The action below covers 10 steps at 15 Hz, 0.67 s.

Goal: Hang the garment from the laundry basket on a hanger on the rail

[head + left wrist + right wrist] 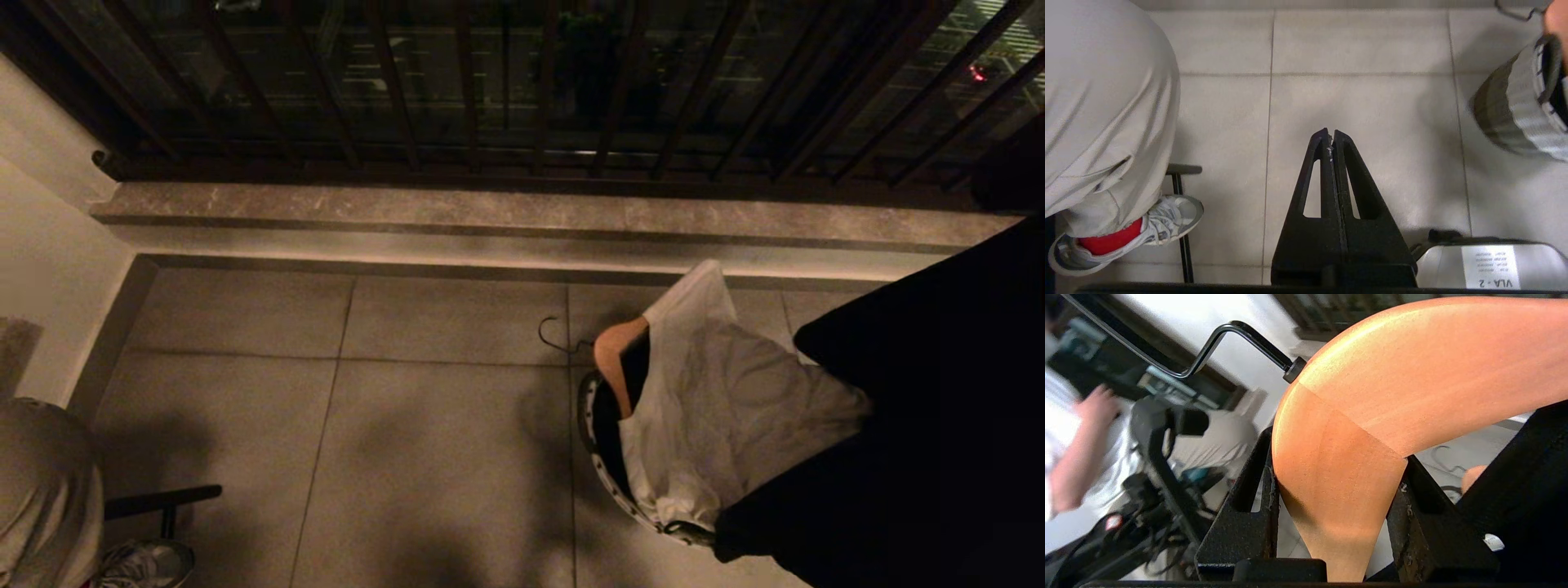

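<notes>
My right gripper point(1339, 449) is shut on the neck of a wooden hanger point(1392, 375), just below its black metal hook point(1241, 332). Black cloth point(1527, 490) with a small white tag hangs beside the jaws. In the head view a broad black mass point(914, 425) fills the right side, and the gripper itself does not show there. The laundry basket point(596, 457) point(1515, 106) stands on the floor. It holds a white garment point(718, 400) on a second wooden hanger point(616, 359), whose hook point(555, 335) points left. The rail is out of view. My left gripper point(1331, 136) is shut, parked above the floor tiles.
A person sits at the left, with pale trousers point(41, 490) and a grey shoe point(1167, 216). A black stand leg point(163, 498) is beside them. A stone ledge point(522, 212) and a dark barred window railing point(522, 82) close the far side.
</notes>
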Available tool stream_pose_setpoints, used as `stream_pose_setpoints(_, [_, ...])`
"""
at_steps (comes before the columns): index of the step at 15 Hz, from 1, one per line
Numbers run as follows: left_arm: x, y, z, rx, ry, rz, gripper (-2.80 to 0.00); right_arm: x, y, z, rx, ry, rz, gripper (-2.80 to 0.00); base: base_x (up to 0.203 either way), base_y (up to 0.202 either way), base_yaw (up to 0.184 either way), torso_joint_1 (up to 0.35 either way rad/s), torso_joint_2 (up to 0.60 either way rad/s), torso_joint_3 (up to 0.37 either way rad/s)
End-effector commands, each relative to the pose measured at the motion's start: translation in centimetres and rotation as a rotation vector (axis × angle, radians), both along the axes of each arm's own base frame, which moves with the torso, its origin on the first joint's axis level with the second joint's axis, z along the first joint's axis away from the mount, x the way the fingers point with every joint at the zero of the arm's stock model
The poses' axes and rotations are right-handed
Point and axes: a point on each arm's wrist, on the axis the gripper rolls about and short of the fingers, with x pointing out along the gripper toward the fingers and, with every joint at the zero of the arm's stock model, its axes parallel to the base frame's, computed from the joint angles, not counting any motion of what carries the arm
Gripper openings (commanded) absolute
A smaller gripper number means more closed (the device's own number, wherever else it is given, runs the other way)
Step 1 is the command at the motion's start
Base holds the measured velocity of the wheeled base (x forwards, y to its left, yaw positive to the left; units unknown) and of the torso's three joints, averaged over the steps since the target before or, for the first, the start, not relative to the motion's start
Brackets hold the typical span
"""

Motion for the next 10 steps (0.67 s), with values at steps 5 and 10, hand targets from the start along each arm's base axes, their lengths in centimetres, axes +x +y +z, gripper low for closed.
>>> stream_pose_setpoints(5, [0.0, 0.0, 0.0, 0.000, 0.002, -0.001, -2.80, 0.7, 0.2, -0.6, -0.008, 0.038, 0.038, -2.80, 0.000, 0.000, 0.000, 0.000, 0.00, 0.204])
stream_pose_setpoints(10, [0.0, 0.0, 0.0, 0.000, 0.002, -0.001, -2.80, 1.3, 0.3, -1.8, -0.009, 0.021, 0.011, -2.80, 0.000, 0.000, 0.000, 0.001, 0.00, 0.204])
